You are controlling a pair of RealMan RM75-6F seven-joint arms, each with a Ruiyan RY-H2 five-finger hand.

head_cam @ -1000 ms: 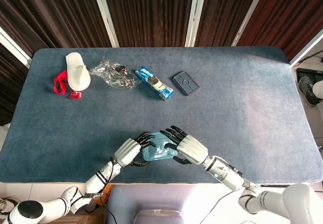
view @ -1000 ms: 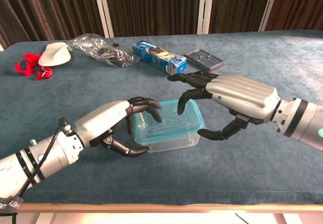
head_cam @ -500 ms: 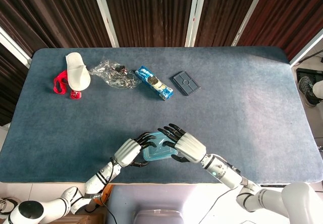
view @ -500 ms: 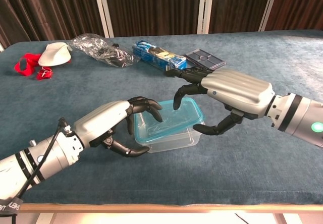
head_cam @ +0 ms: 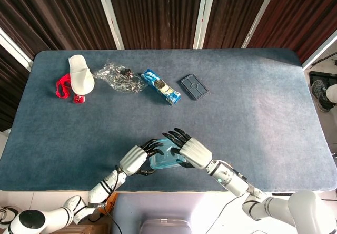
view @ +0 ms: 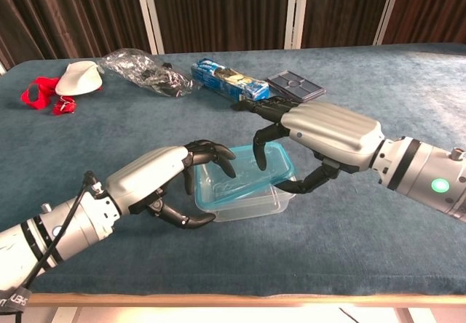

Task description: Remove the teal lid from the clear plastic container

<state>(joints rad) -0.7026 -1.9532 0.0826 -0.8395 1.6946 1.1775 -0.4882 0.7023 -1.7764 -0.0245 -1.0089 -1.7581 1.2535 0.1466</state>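
We see the clear plastic container (view: pixel 240 205) sitting near the front edge of the blue surface (head_cam: pixel 253 118), with the teal lid (view: pixel 244 177) on top of it, between our two hands. Our left hand (view: pixel 156 181) curls around the container's left end, fingers (view: pixel 211 152) hooked over the lid's edge and thumb low at the wall. Our right hand (view: pixel 320 137) arches over the right end, fingers (view: pixel 258 152) tipped down onto the lid and thumb reaching under its right rim. We cannot tell whether either hand has a firm hold yet.

The lid's right side looks slightly raised from the container. We judge the main risk is that the light container lifts together with the lid if the left hand does not pin it. The thumb could also slip off the thin rim, letting the lid snap back. With the front edge of the surface so close, a sudden pull could send the container off.

Through the clear wall the container looks empty, though the lid hides much of its inside. Far behind the container lies a blue packet (head_cam: pixel 161 86), apart from our work.
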